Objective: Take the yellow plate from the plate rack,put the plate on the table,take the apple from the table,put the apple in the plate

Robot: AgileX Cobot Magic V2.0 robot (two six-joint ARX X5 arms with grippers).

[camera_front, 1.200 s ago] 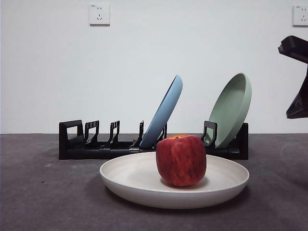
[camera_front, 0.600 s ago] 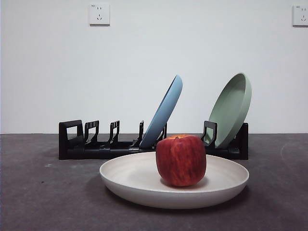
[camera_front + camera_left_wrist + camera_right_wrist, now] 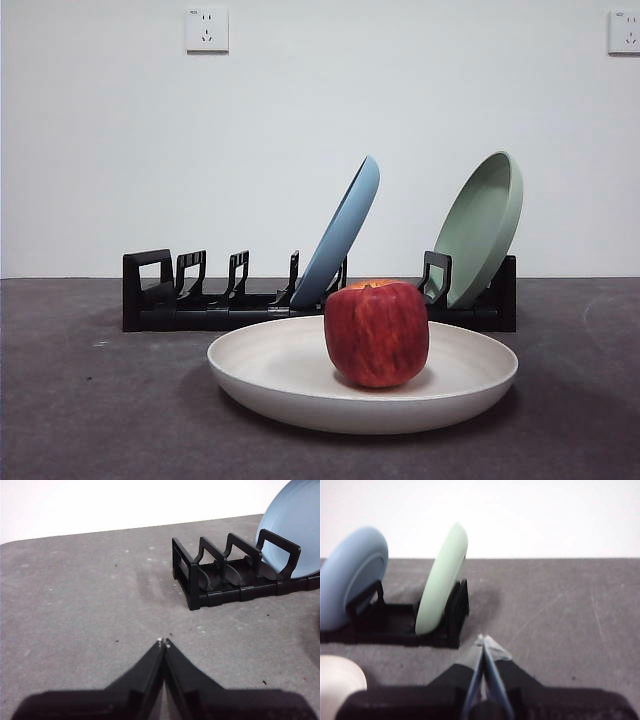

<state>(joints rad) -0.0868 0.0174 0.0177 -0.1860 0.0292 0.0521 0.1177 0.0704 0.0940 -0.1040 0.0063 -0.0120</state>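
one second ago a dark arm showed at the right edge of the front view; half a second ago it was already gone, and now no arm is in that view. the apple [image 3: 376, 334], the plates and the rack have not moved.

the apple is dark red with faint streaks and an orange patch at the top. it stands upright inside the yellow plate [image 3: 270, 375], a little right of the plate's middle. this plate is cream, wide and shallow with a raised rim, and it lies flat on the table [image 3: 90, 420], just in front of the plate rack [image 3: 190, 300]. in the rack a blue plate [image 3: 345, 230] and a green plate [image 3: 485, 225] lean to the right, the green one at the rack's right end.

the left claw [image 3: 163, 642] is pressed together over bare table near the rack's empty end. the right claw [image 3: 483, 641] is also pressed together, near the rack's end with the green plate.

no writing can be read anywhere.
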